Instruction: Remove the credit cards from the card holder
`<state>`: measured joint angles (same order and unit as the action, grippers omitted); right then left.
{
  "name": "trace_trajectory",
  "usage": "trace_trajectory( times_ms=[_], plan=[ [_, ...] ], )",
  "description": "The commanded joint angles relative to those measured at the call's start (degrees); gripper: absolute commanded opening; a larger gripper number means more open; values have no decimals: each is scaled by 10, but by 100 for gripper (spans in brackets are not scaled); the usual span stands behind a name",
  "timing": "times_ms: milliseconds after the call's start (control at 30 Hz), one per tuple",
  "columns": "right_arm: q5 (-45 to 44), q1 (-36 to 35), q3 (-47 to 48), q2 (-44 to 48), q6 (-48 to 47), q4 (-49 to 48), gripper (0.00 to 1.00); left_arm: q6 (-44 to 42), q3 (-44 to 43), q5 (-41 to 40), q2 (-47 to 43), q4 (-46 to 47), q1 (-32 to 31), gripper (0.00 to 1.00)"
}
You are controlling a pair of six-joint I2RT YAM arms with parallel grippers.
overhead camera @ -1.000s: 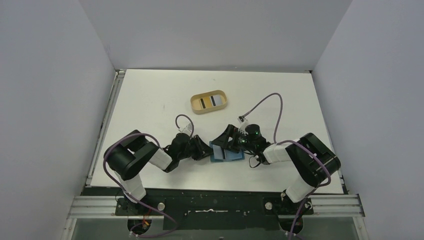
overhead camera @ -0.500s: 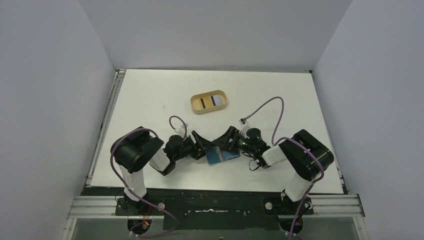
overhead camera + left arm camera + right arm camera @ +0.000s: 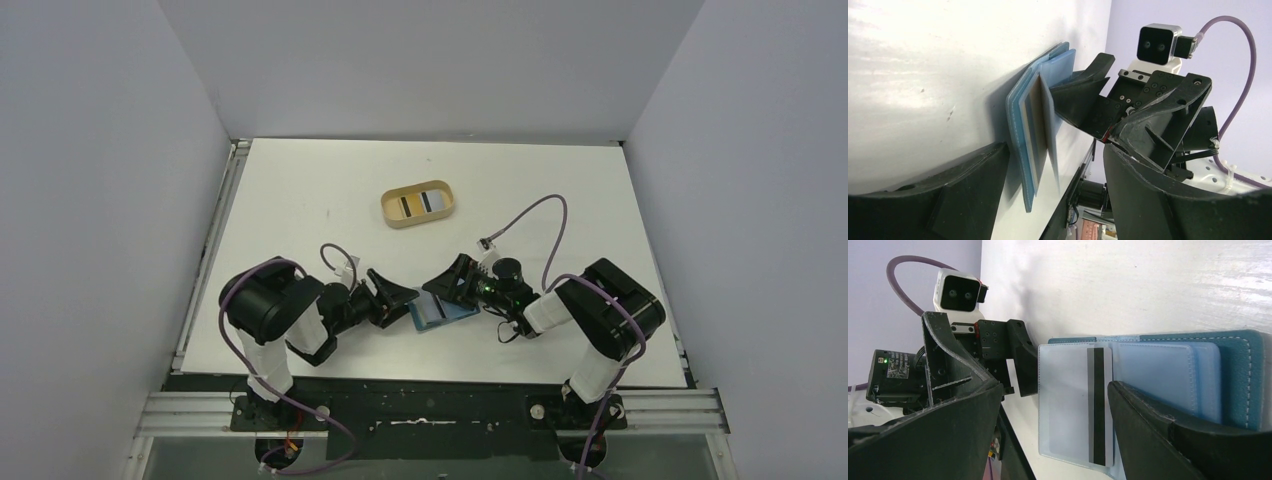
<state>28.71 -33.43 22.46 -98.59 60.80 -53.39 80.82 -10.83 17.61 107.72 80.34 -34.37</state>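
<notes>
The left gripper [image 3: 396, 294] lay low and almost flat over the table [image 3: 300, 200], its jaws spread wide and pinching nothing. From its own camera the wallet's edge showed in the gap between them. The right gripper [image 3: 449, 283] faced it from about 2 o'clock, its jaws spread just as wide and empty too. One finger reached over the wallet's far half, though I couldn't tell whether it pressed down. The wallet [image 3: 441, 314] lay open on the table between the two grippers, pale blue pockets up. A whitish card [image 3: 1075, 405] with a dark stripe lay across one half, staying within the wallet's edge and standing a little off it. A tan tray [image 3: 418, 203] sat well apart at 12 o'clock of the wallet.
</notes>
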Motion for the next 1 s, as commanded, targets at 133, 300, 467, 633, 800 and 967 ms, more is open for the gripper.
trace_trajectory(
  times_ms=[133, 300, 467, 633, 800, 967],
  plan=[
    [-56, -2, -24, -11, -19, 54, 80, -50, 26, -26, -42, -122, 5, 69],
    [-85, -2, -29, 7, -22, 86, 80, -51, 26, -40, -64, -161, -2, 68],
    [-91, -2, -24, 12, -24, 95, 80, -48, -9, -65, -56, -201, -37, 53],
    [-88, -1, -24, 13, -21, 93, 80, -34, -22, -74, -13, -169, -47, 35],
    [-89, -2, -25, 15, -22, 95, 81, -17, -11, -76, 4, -133, -46, 6],
    [-86, -2, -25, 10, -22, 95, 81, -28, -2, -72, -5, -134, -33, 0]
  ],
)
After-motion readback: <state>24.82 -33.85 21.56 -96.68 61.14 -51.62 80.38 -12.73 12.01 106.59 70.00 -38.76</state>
